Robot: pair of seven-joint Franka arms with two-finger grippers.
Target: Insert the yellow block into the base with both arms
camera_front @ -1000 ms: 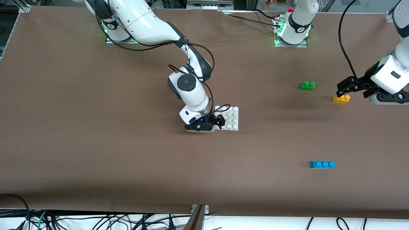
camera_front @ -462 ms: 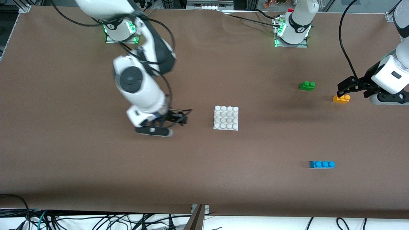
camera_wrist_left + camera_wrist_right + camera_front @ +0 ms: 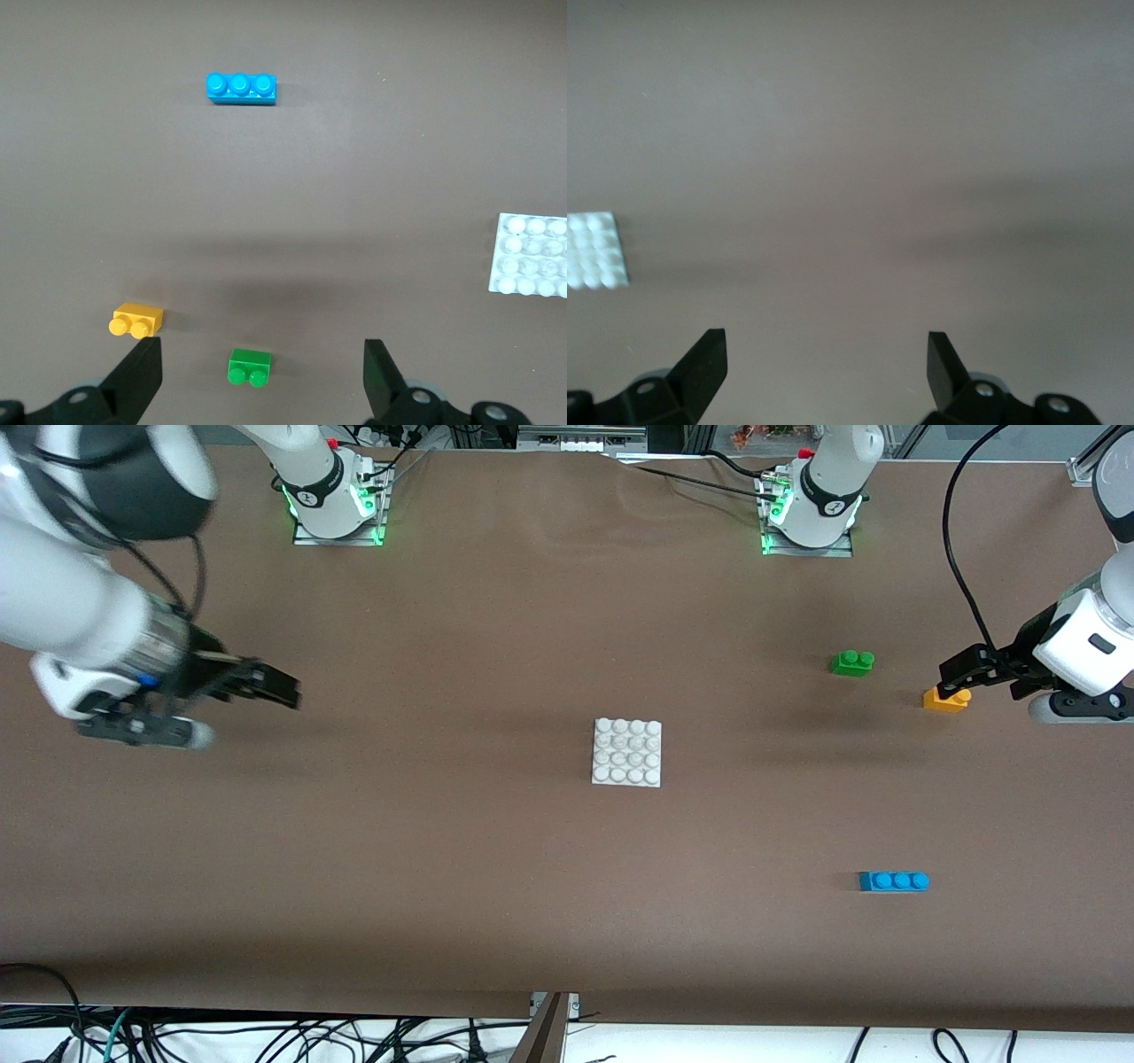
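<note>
The yellow block [image 3: 945, 700] lies on the table at the left arm's end; it also shows in the left wrist view [image 3: 137, 320]. My left gripper [image 3: 959, 672] hangs open and empty above it. In the left wrist view the block sits just beside one fingertip [image 3: 142, 365] of my left gripper [image 3: 259, 352], not between the jaws. The white base [image 3: 627, 753] lies flat mid-table, with nothing on its studs; it also shows in the left wrist view [image 3: 532, 255] and the right wrist view [image 3: 596, 250]. My right gripper [image 3: 285, 691] is open and empty over bare table at the right arm's end, and shows the same in its wrist view [image 3: 824, 343].
A green two-stud brick [image 3: 852, 662] lies beside the yellow block, toward the table's middle; in the left wrist view [image 3: 250, 367] it shows between the open jaws, lower down. A blue three-stud brick [image 3: 893, 880] lies nearer the front camera.
My right gripper has left the white base and swung away toward the right arm's end of the table. The base stays in place. My left gripper has barely shifted.
</note>
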